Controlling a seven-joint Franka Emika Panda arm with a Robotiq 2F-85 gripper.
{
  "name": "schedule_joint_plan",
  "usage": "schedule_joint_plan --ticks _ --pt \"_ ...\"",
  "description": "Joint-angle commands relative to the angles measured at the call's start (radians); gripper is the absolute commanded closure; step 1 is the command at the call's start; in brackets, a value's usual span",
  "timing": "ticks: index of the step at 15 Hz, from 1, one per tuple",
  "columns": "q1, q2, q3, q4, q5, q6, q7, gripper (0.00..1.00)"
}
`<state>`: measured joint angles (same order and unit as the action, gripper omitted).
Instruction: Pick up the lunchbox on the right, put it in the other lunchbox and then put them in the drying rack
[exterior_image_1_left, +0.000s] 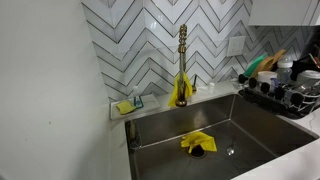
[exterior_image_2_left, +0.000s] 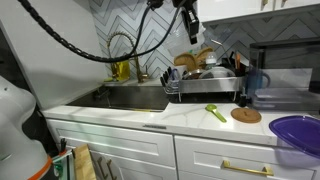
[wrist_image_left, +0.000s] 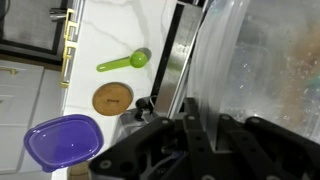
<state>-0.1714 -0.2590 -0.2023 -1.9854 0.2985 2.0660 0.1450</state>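
My gripper (wrist_image_left: 197, 128) is shut on the wall of a clear plastic lunchbox (wrist_image_left: 250, 60), which fills the right of the wrist view. In an exterior view the gripper (exterior_image_2_left: 188, 24) hangs high above the metal drying rack (exterior_image_2_left: 205, 88), which holds several dishes. The rack also shows at the far right of the sink (exterior_image_1_left: 285, 98). A purple lid lies on the counter to the right of the rack, and shows in the wrist view (wrist_image_left: 64, 141).
A green spoon (exterior_image_2_left: 216, 112) and a round wooden coaster (exterior_image_2_left: 245, 115) lie on the counter between rack and purple lid. The steel sink (exterior_image_1_left: 250, 125) holds a yellow cloth (exterior_image_1_left: 197, 143). A gold faucet (exterior_image_1_left: 182, 60) stands behind it.
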Motion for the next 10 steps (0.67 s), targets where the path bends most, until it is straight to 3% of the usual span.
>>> schedule_joint_plan --ticks 1,7,10 --pt "0.024 0.156 0.023 0.125 0.059 0.032 0.082 0.98" --pt "0.040 0.333 0.062 0.244 0.164 0.075 0.129 0.98" --pt "0.039 0.395 0.076 0.279 0.159 0.100 0.149 0.98"
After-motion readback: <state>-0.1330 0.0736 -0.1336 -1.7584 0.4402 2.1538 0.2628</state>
